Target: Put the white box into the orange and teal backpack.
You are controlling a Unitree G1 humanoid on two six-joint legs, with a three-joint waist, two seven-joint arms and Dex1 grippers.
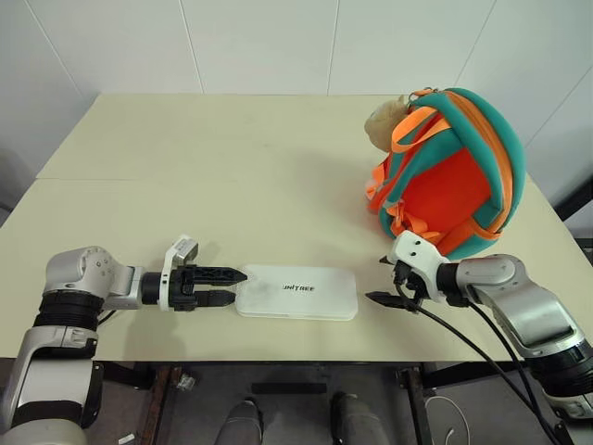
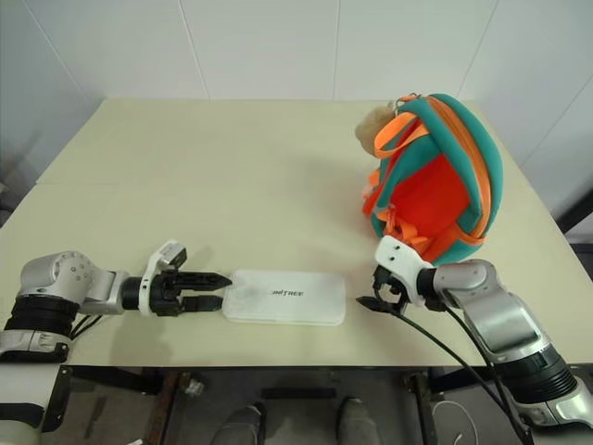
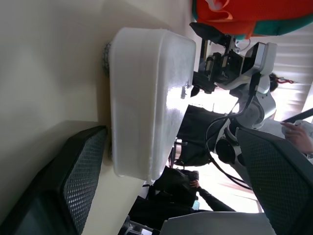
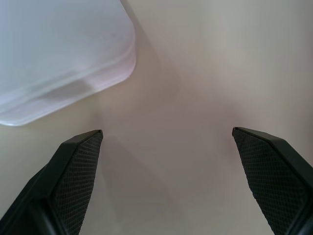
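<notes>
Grippers flanked the white box

Box placement: the white box (image 1: pixel 296 292) lay flat on the table (image 1: pixel 232 185) near its front edge, with the orange and teal backpack (image 1: pixel 449 176) at about 1 o'clock from it. The left gripper (image 1: pixel 230 286) reached in level from 9 o'clock, jaws released, fingertips straddling the box's short end. The right gripper (image 1: pixel 382 280) hung just off the opposite end at 3 o'clock, angled downward, jaws spread wide over bare table, holding nothing.

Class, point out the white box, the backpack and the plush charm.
white box (image 1: pixel 296 291), left eye view, top face.
backpack (image 1: pixel 451 190), left eye view, orange panel.
plush charm (image 1: pixel 383 124), left eye view, beige body.
</notes>
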